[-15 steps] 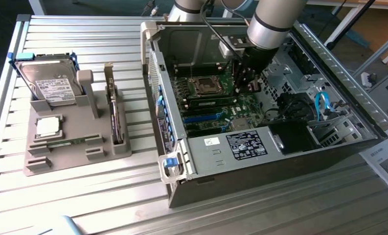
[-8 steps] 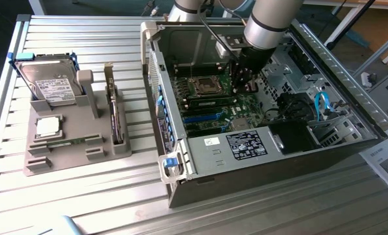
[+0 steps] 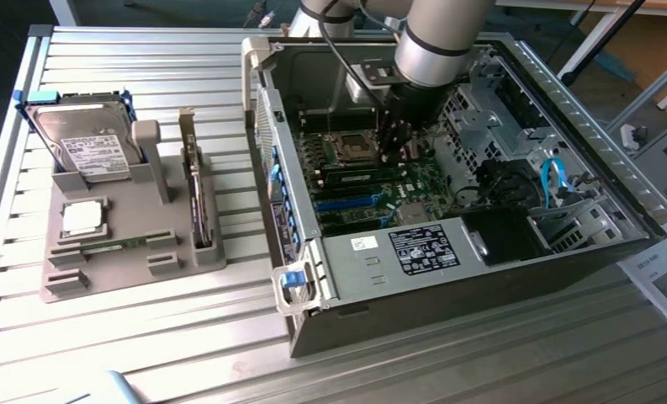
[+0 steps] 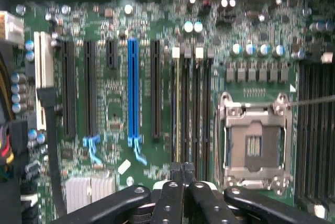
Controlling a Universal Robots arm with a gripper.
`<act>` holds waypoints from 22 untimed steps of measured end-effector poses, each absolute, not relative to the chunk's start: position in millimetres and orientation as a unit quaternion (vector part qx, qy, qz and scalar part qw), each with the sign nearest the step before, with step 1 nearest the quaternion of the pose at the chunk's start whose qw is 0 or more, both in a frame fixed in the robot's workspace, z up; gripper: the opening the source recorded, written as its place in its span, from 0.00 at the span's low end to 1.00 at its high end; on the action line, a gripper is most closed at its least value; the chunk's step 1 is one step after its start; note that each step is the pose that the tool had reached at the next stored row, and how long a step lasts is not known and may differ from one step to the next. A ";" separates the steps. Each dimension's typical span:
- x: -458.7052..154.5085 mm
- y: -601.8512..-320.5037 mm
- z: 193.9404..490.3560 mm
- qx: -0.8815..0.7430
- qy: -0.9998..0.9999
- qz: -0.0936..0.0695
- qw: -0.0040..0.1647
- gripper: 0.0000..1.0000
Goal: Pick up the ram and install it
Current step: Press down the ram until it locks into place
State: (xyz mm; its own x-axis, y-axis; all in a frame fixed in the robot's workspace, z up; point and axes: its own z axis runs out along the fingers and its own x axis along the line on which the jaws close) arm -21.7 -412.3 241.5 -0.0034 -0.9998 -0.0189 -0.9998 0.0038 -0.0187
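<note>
My gripper (image 3: 395, 151) is down inside the open computer case (image 3: 345, 282), over the motherboard. In the wrist view its fingertips (image 4: 177, 174) are pressed together with nothing showing between them. They line up with the row of memory slots. A thin pale-edged stick, the ram (image 4: 178, 109), stands edge-on in one of those slots, running its full length. I cannot tell whether the fingertips touch it. Another green stick (image 3: 114, 245) lies on edge in the grey holder (image 3: 108, 273) outside the case.
The holder also carries a silver hard drive (image 3: 87, 147), a square processor chip (image 3: 83, 217) and an upright card (image 3: 198, 202). Beside the memory slots sits the bare processor socket (image 4: 254, 145). A blue expansion slot (image 4: 133, 88), cables and case walls surround the gripper.
</note>
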 end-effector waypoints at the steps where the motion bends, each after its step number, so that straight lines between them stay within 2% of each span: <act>1: -26.1 -412.3 241.2 -0.706 0.708 0.000 0.013 0.10; 22: -45.8 -412.3 234.7 -0.706 0.708 -0.001 0.014 0.10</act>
